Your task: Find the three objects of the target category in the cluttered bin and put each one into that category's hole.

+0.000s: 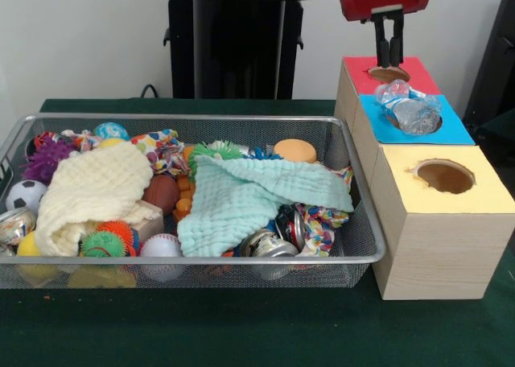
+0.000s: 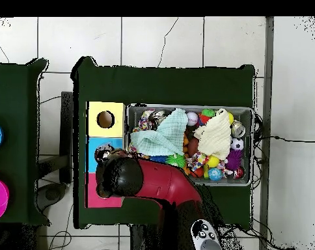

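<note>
Cloth-buried clutter in the bin (image 1: pixel 354 258)

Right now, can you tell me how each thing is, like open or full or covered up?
gripper: above the red box, fingers close together, holding nothing
red box: hole partly hidden by the gripper
blue box: crumpled clear plastic sitting on its hole
yellow box: hole open, empty
bin: full of toys
green cloth: spread over toys
cream cloth: bunched over toys
</note>
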Motion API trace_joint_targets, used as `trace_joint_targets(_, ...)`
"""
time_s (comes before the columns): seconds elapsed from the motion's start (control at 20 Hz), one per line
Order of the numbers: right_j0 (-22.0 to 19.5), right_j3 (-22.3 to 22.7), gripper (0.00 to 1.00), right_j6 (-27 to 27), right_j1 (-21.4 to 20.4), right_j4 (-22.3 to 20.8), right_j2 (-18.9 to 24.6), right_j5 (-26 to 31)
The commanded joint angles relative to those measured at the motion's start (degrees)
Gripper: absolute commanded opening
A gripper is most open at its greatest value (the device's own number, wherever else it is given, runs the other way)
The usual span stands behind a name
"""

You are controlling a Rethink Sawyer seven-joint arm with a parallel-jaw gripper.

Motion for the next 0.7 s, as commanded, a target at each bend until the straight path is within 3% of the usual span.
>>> trace_joint_targets(0.05, -0.19, 1.68, 0.0, 12.24, 2.57, 2.93, 1.57, -4.26)
trace_joint_targets(0.35, 0.42, 0.9, 0.0, 11.92, 4.72, 1.73, 0.76, -7.37)
trace_joint_targets(0.7, -0.05, 1.9, 0.0, 12.72, 5.36, 3.46, 2.61, -9.24)
